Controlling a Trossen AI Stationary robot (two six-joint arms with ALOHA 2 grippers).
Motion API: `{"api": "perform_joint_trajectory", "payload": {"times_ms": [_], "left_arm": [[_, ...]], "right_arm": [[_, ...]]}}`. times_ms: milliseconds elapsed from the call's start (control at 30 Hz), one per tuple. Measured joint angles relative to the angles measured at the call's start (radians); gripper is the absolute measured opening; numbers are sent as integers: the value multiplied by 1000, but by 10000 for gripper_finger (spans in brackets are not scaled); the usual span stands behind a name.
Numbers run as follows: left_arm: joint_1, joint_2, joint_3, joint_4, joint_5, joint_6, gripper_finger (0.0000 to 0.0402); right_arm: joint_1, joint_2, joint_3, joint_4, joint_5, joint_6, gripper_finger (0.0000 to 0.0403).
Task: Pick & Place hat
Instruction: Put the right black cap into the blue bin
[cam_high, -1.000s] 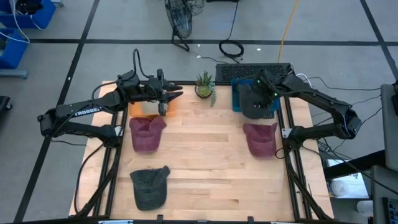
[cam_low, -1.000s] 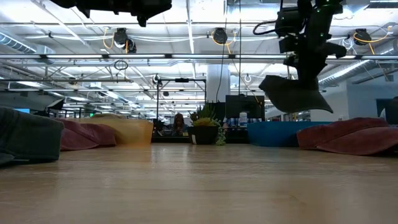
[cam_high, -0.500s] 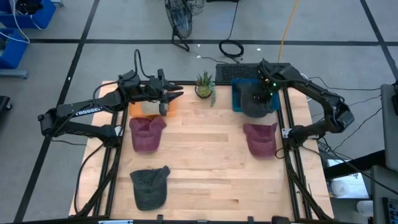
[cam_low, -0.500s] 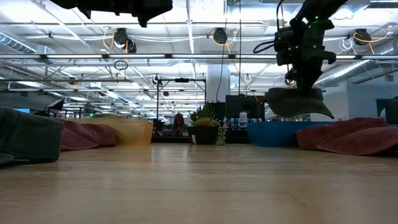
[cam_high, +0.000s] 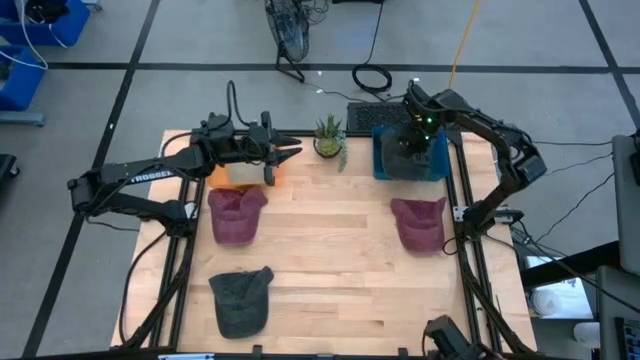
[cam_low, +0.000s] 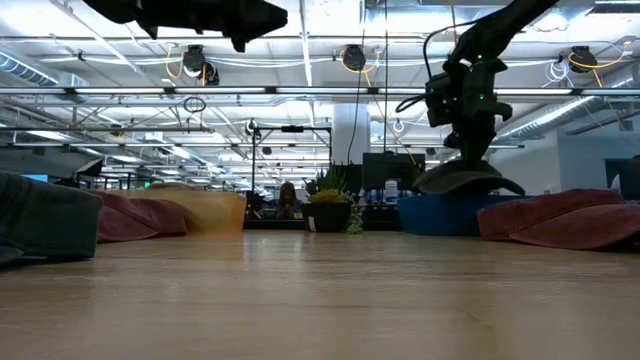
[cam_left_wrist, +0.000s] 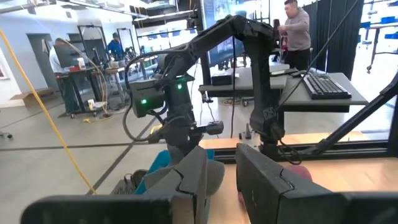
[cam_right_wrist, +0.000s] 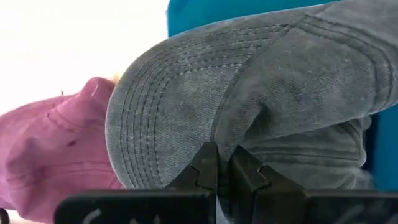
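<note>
While pinched by right gripper (cam_right_wrist: 222, 163) (shut), gray hat (cam_right_wrist: 261, 93) overhangs blue bin (cam_high: 380, 160).

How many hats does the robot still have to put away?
One looks dropped off already. In hand: the right claw is shut on a grey hat, lowering it into the blue bin. Left: two maroon hats and another grey hat lie on the table. The left claw hovers over the orange bin.
</note>
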Motion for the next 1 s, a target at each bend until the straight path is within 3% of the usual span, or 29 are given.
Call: {"api": "perform_joint_trajectory", "payload": {"times_ms": [567,800,1000], "left_arm": [[2,25,0,26,-7,-17,93],[2,25,0,26,-7,-16,93],[2,25,0,25,-8,-15,93]], "right_arm": [[2,23,-45,141,62,86,15],[15,23,-69,243,204,149,72],[21,20,-70,281,243,173,128]]}}
